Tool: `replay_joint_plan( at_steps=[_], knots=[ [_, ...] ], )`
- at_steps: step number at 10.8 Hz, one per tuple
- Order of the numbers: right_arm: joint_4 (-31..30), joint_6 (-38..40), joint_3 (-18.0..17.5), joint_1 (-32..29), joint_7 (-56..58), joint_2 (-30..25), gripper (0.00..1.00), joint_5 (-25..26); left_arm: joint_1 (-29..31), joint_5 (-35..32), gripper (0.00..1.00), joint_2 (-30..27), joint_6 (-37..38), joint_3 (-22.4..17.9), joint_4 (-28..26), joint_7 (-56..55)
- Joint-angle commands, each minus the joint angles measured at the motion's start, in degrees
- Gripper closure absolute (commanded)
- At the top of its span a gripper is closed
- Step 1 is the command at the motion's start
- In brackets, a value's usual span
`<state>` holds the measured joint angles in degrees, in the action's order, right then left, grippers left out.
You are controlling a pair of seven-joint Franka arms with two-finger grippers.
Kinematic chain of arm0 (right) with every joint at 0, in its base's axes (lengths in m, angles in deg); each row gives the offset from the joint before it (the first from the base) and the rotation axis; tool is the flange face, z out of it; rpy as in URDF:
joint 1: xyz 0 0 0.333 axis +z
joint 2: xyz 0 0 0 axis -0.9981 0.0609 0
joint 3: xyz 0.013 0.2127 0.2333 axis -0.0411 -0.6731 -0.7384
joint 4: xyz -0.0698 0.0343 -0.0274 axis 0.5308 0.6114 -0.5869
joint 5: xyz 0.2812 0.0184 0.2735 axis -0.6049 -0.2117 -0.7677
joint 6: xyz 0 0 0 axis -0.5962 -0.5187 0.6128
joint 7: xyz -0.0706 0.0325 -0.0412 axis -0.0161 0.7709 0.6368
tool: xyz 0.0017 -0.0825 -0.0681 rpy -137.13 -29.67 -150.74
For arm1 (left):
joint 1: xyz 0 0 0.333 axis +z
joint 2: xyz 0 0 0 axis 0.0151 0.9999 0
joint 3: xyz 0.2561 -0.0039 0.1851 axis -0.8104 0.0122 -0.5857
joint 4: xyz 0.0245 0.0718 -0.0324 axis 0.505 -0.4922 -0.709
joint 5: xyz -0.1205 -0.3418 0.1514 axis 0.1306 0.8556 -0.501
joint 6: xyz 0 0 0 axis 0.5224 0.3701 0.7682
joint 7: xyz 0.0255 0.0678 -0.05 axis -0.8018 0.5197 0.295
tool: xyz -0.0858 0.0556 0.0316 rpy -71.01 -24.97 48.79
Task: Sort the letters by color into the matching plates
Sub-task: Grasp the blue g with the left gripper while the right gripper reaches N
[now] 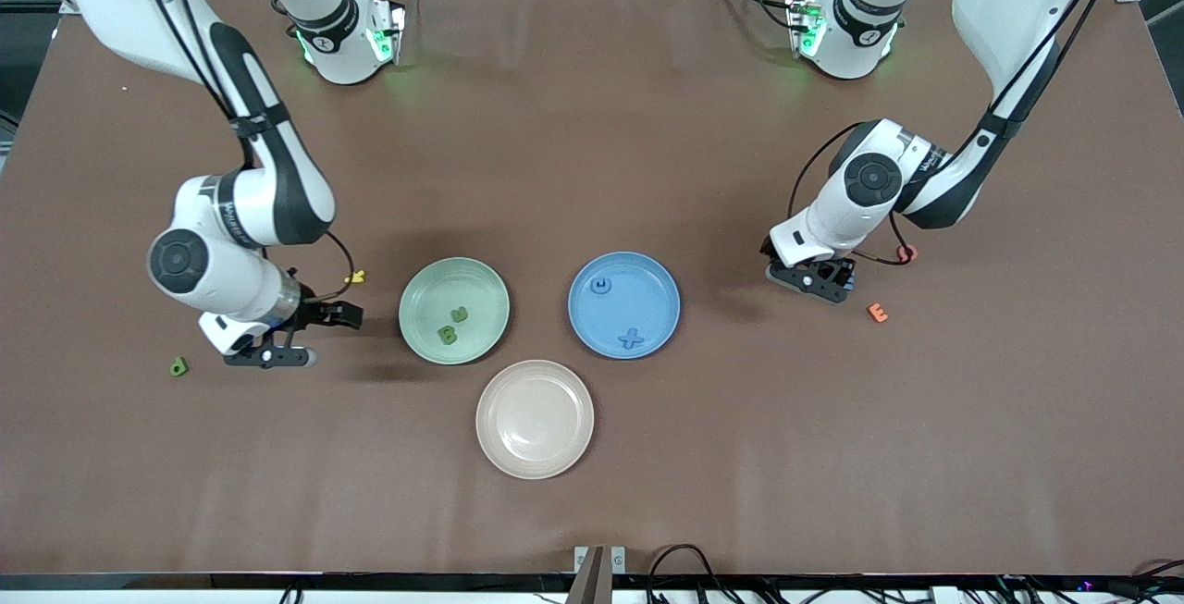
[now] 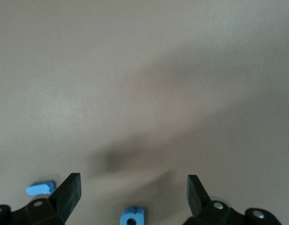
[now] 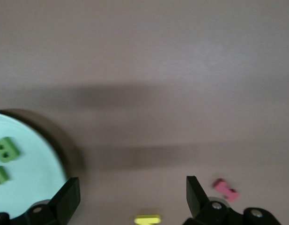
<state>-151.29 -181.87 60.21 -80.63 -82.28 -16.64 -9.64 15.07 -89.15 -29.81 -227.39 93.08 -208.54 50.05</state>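
Note:
The pale green plate [image 1: 418, 289] holds two green letters [image 1: 460, 314] [image 1: 448, 335]. The blue plate [image 1: 647, 282] holds two blue letters [image 1: 602, 285] [image 1: 631, 338]. A third green letter [image 1: 178, 366] lies on the table toward the right arm's end. My right gripper [image 1: 335, 313] is open and empty, low beside the green plate [image 3: 27, 164]. My left gripper [image 1: 816, 278] is open and empty, low over the table toward the left arm's end. In the left wrist view my left gripper [image 2: 135, 180] has a blue letter [image 2: 132, 215] between its open fingers and another blue letter [image 2: 40, 188] just outside them.
An empty beige-pink plate [image 1: 535, 418] sits nearer the front camera, between the two plates. A yellow letter [image 1: 355, 277] lies by my right gripper [image 3: 132, 183], and a pink one [image 3: 226, 190] is close by. An orange E [image 1: 877, 313] and a red letter [image 1: 906, 252] lie near my left gripper.

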Motion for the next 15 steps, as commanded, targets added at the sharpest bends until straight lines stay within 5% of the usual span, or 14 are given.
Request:
replay_joint_plan(
  at_steps=[1,7,15],
  knots=[
    [-0.46,2.29,-0.69,-6.22,4.44,-1.42,0.00,0.59,2.31,-3.14,0.00,-2.54,-1.12,1.15,-4.23,0.27],
    [0.42,1.59,-0.16,-16.50,8.58,-0.63,0.00,0.85,3.98,-3.33,0.00,-3.07,-1.03,1.42,-6.61,0.18],
    [0.25,-3.15,1.16,-21.61,8.23,3.93,0.00,0.94,5.05,-3.33,0.00,-2.28,-0.68,1.42,-7.32,-2.19]
  ],
)
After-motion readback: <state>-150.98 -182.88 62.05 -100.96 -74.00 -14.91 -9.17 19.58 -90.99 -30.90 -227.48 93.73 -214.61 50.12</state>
